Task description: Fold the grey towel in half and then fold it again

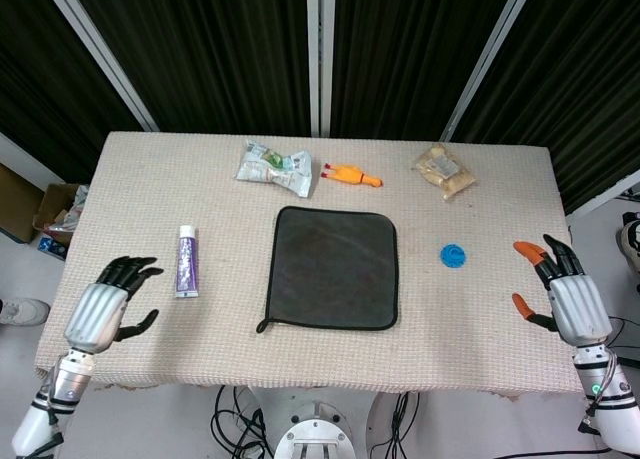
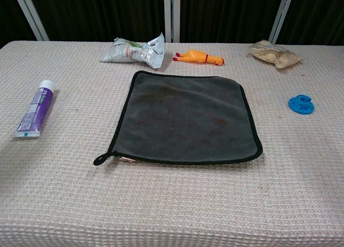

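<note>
Over on the far left, the left hand (image 1: 103, 314) is hovering above the near-left corner of the table (image 1: 130, 179), fingers spread and holding nothing. Only the head view is catching it; the chest view is showing no hand at all.

Just beyond it, the purple-and-white tube (image 1: 187, 261) is lying flat on the waffle-weave cloth, white cap pointing toward the far edge, well apart from the hand. Up at the back, a crumpled silver-and-green foil packet (image 1: 274, 167) is sitting near the far edge, and right beside it the orange rubber chicken toy (image 1: 350, 176) is lying on its side.

Centre stage, the grey towel (image 1: 332, 269) is lying fully spread out and flat in the middle of the table, unfolded, its black-trimmed edge showing all the way round. Its small black hanging loop (image 2: 100, 159) is poking out at the near-left corner. Nothing is touching the towel.

Moving right, a clear bag of beige snacks (image 1: 444, 170) is resting at the far right, and nearer in a small blue round object (image 1: 453, 255) is sitting between the towel and the table's right edge.

Finally, the right hand (image 1: 563, 291) is hovering over the right edge, orange-tipped fingers apart, grasping nothing.
</note>
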Robot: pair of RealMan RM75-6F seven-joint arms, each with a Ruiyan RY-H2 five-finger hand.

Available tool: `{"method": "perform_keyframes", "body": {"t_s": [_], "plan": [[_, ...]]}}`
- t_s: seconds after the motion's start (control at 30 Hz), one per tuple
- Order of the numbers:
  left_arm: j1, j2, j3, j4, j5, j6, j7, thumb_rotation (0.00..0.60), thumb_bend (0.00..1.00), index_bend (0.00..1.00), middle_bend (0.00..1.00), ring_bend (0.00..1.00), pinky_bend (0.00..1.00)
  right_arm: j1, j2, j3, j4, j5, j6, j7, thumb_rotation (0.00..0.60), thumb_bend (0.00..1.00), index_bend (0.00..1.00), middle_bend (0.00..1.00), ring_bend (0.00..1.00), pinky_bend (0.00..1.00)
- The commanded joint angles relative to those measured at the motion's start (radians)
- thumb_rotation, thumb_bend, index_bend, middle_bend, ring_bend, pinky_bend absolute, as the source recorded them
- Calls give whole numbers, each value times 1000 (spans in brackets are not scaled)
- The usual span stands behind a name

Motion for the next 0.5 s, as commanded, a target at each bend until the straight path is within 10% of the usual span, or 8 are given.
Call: {"method": "perform_keyframes", "body": {"t_s": [0.03,0.5], "plan": [[-79,-69,9,27,58,-87,-31,600,272,265,174,145,136,4,4,-1,-13,-9,1,-9,600,233,172,183,0,105],[-221,-334,31,177,19,-297,-15,600,238,296,175,146,135,-1,-8,-6,-29,-27,30,-19,600,233,180,183,0,106]]}}
